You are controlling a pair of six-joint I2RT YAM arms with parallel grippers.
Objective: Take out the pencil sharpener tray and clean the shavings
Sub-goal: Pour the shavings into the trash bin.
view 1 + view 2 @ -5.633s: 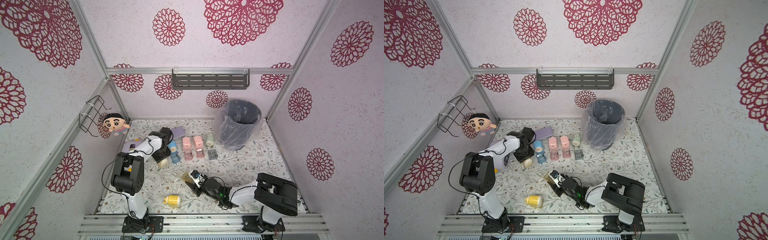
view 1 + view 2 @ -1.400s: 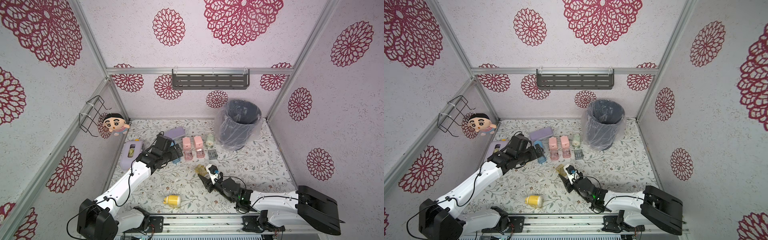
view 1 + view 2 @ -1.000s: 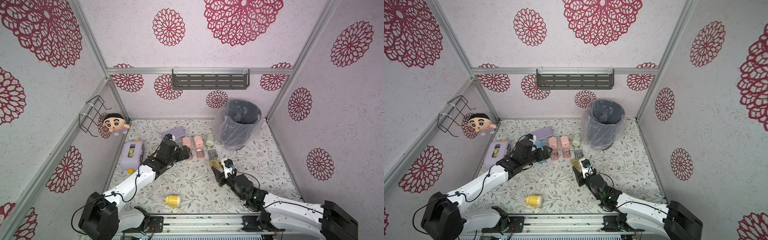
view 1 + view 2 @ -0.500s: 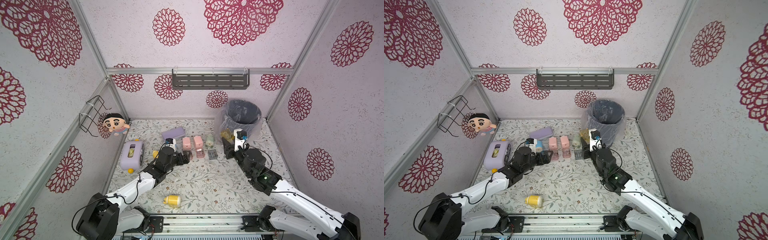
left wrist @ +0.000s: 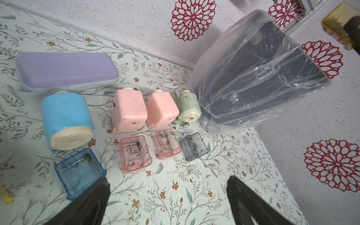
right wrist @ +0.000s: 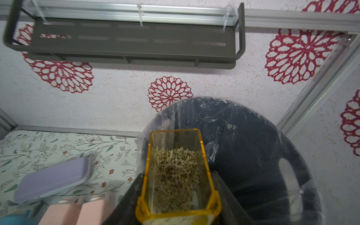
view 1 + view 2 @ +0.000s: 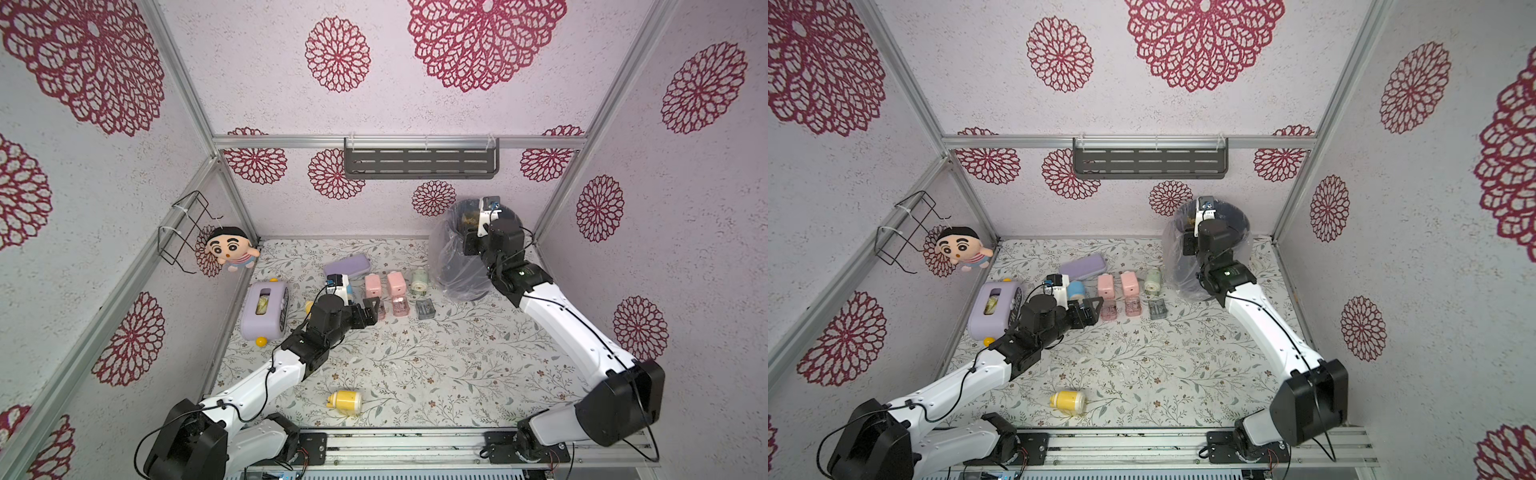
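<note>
Your right gripper (image 6: 177,194) pinches the yellow tray (image 6: 176,140), shavings (image 6: 175,175) heaped inside, just over the 9 o'clock rim of the bin (image 7: 453,266), left gripper (image 5: 168,180) spread idle near the blue tray (image 5: 78,173); tip too early and flakes likely spill short of it.

Twin white-and-black arms on a ribbed metal rail (image 7: 415,442)
The left arm (image 7: 266,374) and right arm (image 7: 557,311) share glossy white link shells, blocky black joint housings and thin black cables looping alongside. The right forearm housing shows a small green light, each wrist a white camera block with a blue plug. The left gripper (image 5: 167,185) has matte black tapered fingers (image 5: 91,202). Black base plates (image 7: 315,448) carry screws.
</note>
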